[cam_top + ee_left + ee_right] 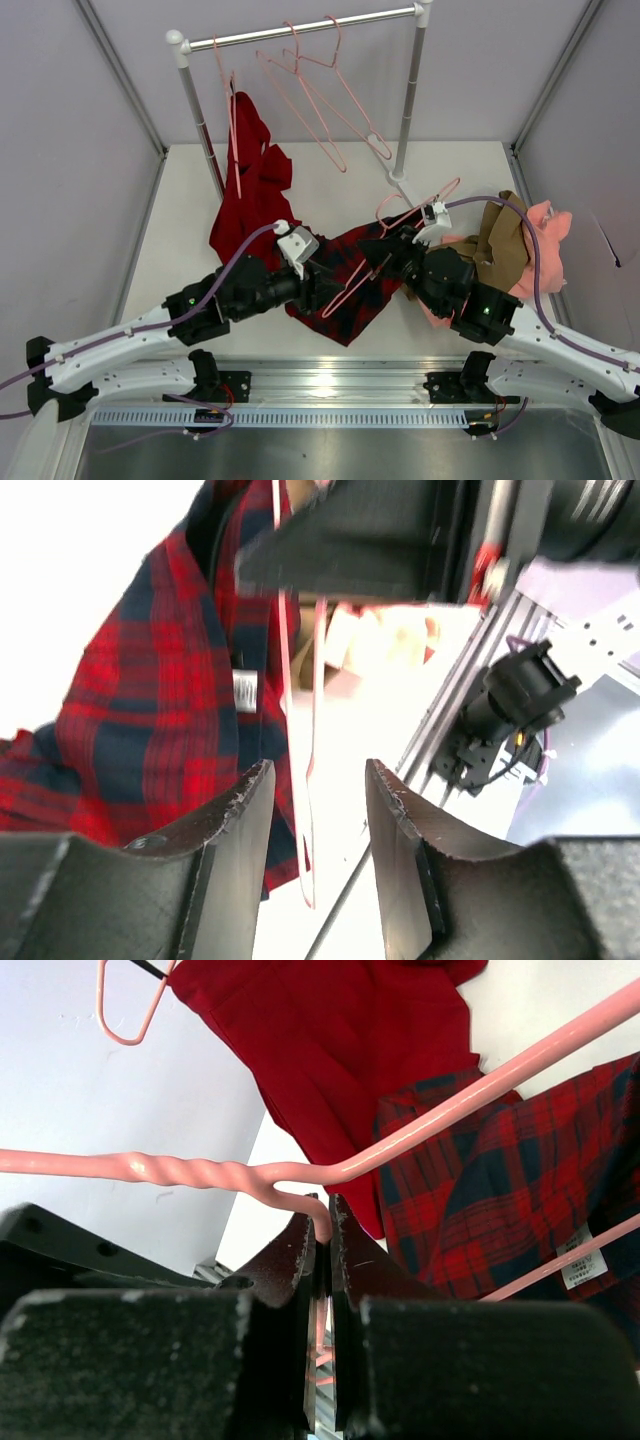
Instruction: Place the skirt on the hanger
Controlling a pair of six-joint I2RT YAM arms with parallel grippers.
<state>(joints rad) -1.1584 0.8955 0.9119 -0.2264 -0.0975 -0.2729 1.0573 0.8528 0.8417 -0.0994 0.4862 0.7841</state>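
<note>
**Skirt not yet on the hanger, right gripper holding the wire**

The skirt (pixel 365 310) lies bunched on the table (pixel 300 190) at lower centre of the top view, between the two arms. The hanger (pixel 420 1125) crosses it (neither arm is tucked into the waist). The right gripper (pixel 322 1230) is clamped on the wire just below the twisted neck. The left gripper (pixel 318 775) has its jaws apart, with the wire between them untouched. By this reading the hanger is grasped, but the skirt is not yet spread along it.
</note>
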